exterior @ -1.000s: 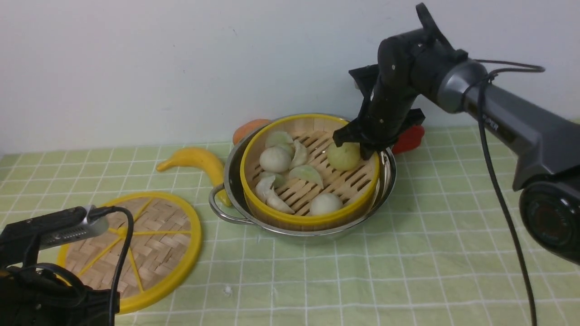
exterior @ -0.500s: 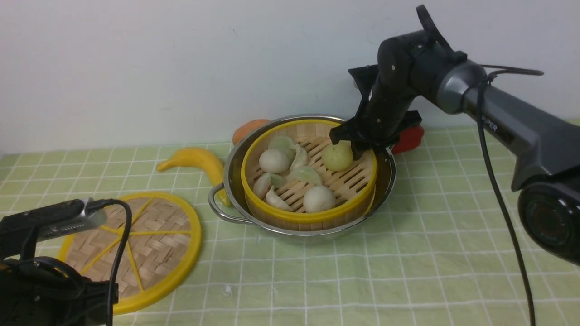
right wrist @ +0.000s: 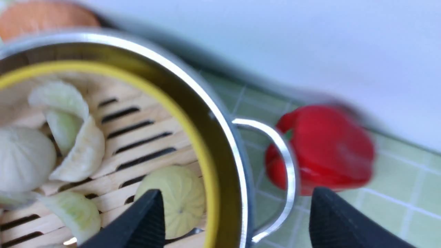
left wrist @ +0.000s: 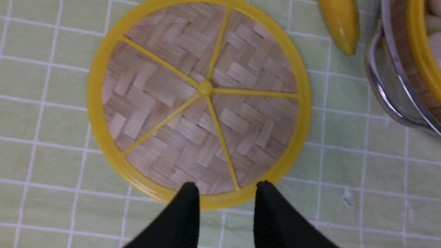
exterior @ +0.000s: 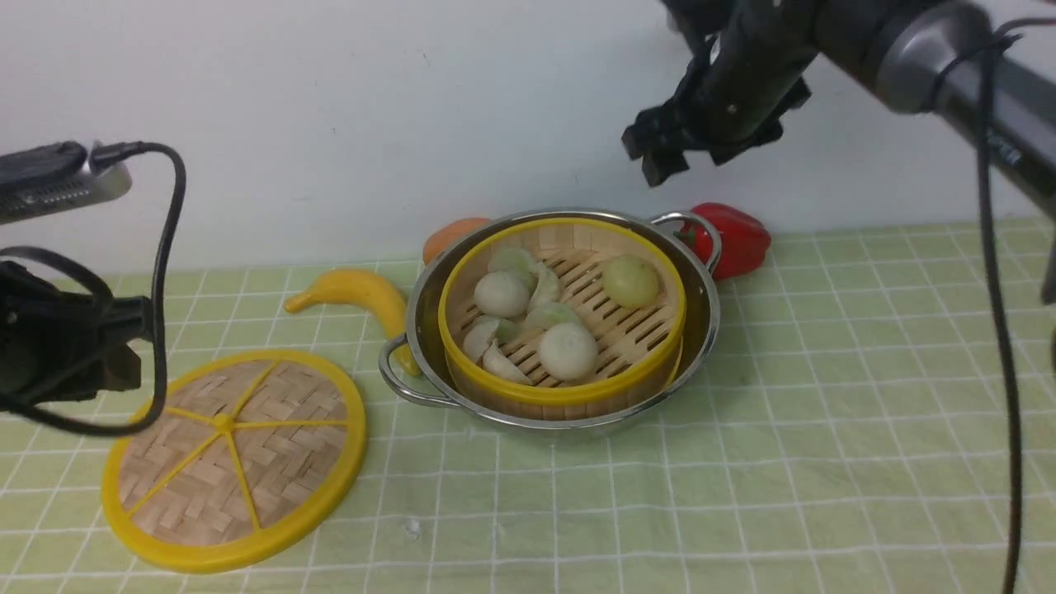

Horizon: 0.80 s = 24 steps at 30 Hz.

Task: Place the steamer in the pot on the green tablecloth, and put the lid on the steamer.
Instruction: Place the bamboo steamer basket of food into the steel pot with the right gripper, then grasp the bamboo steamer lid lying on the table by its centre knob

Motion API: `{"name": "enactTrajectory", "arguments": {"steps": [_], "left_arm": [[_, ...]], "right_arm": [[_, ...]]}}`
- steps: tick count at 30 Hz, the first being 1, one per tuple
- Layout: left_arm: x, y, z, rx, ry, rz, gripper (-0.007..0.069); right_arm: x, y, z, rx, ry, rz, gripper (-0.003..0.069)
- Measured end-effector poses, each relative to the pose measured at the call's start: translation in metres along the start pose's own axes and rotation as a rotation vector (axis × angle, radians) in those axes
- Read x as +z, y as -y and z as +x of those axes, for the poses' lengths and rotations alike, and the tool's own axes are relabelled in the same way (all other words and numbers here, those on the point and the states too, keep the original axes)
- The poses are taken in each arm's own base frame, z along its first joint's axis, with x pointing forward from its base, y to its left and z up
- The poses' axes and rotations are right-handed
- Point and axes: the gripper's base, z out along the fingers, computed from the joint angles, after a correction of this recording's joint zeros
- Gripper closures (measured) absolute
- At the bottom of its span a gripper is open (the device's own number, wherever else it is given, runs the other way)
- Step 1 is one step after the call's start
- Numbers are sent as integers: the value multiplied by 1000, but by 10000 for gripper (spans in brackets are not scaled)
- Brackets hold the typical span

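Steamer [exterior: 569,394] sits inside the pot [exterior: 711,309], centre of the green tablecloth [exterior: 784,462], dumplings and buns [exterior: 568,351] on its slatted floor, top uncovered. Lid [exterior: 231,458] lies flat on the cloth at near left, well apart from the pot. Left gripper [left wrist: 226,187] hangs above the lid's near rim, fingers partly apart, nothing between them; they don't touch the rim. Right gripper [right wrist: 235,194] is high over the pot's far-right handle, jaws wide, empty. Banana [exterior: 355,293] just left of the pot, red pepper [exterior: 738,239] beside the far-right handle, orange item [exterior: 450,235] behind the pot at far left.
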Motion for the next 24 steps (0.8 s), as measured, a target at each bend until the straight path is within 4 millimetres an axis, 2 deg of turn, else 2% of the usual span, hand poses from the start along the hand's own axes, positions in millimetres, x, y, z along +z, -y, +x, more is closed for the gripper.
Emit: {"name": "enactTrajectory", "arguments": {"steps": [1, 2, 5, 6, 8, 11, 12, 13, 15, 19, 20, 21, 24], "left_arm": [[-1, 0, -1, 1, 3, -2, 403], [10, -1, -8, 2, -27, -19, 402], [27, -2, -16, 1, -69, -29, 393], [40, -2, -22, -2, -98, -31, 392], [57, -3, -29, -6, -120, -30, 392], [83, -4, -38, -9, -147, -34, 391], [85, -4, -39, -9, -146, -34, 391], [95, -4, -41, -10, -155, -35, 387], [109, -4, -45, -17, -161, -31, 384], [141, -5, -48, -14, -195, -20, 384], [141, -5, -48, -14, -195, -20, 384], [149, -5, -48, -15, -206, -18, 384], [165, -6, -45, -19, -235, -20, 384]], "right_arm": [[-2, 1, 0, 2, 3, 1, 118], [-16, 7, 1, 15, 7, 1, 117], [-38, 18, 9, 35, -8, 7, 117], [-52, 25, 21, 43, -35, 13, 116], [-69, 34, 39, 46, -72, 25, 115], [-99, 43, 81, 50, -147, 38, 116], [-101, 43, 84, 50, -150, 38, 116], [-117, 44, 107, 49, -176, 37, 116], [-137, 43, 132, 56, -187, 21, 116], [-184, 41, 185, 70, -154, -10, 116], [-186, 41, 187, 72, -151, -13, 116], [-203, 41, 206, 72, -120, -19, 116], [-235, 41, 232, 71, -35, -25, 116]]}}
